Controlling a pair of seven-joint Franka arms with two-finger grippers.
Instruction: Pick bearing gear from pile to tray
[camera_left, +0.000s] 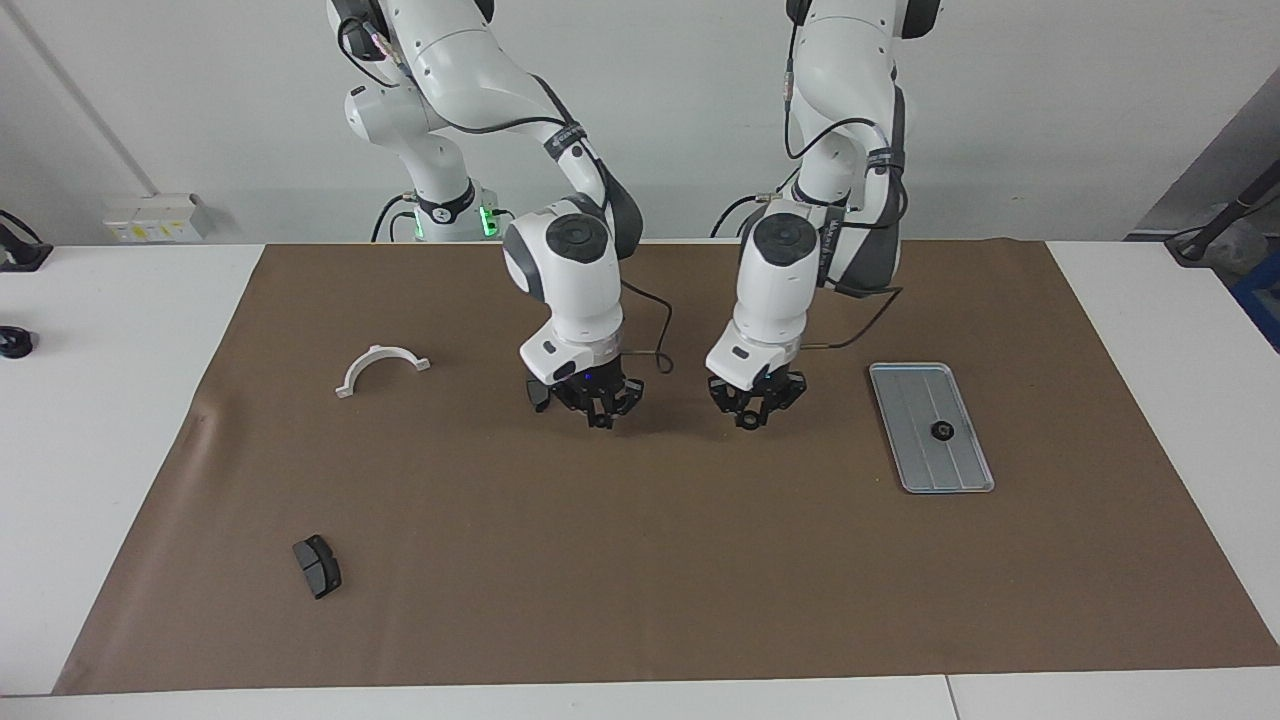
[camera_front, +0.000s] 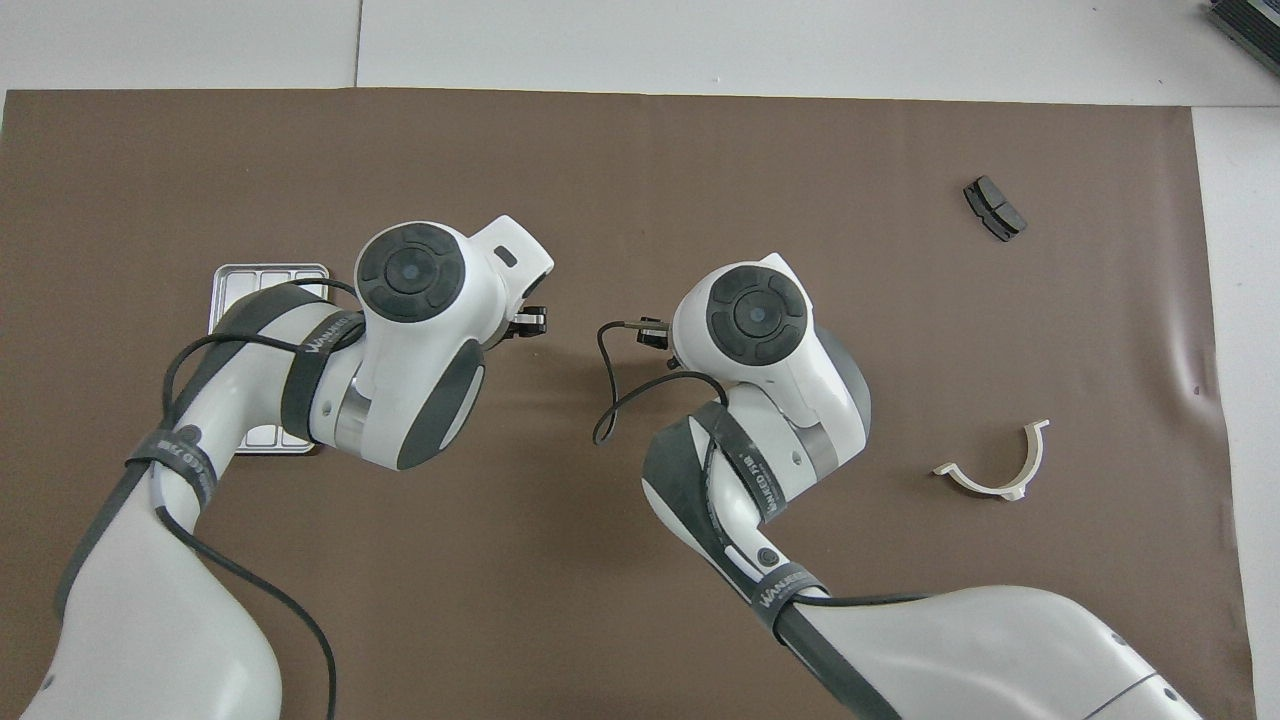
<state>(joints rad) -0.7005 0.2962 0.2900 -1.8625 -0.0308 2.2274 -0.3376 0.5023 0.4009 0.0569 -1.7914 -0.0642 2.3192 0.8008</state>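
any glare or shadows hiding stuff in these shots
Facing view: even light, only soft shadows on the brown mat under both grippers, and the tray shows no glare; a green light glows at the right arm's base. Overhead view: the left arm covers most of the tray.
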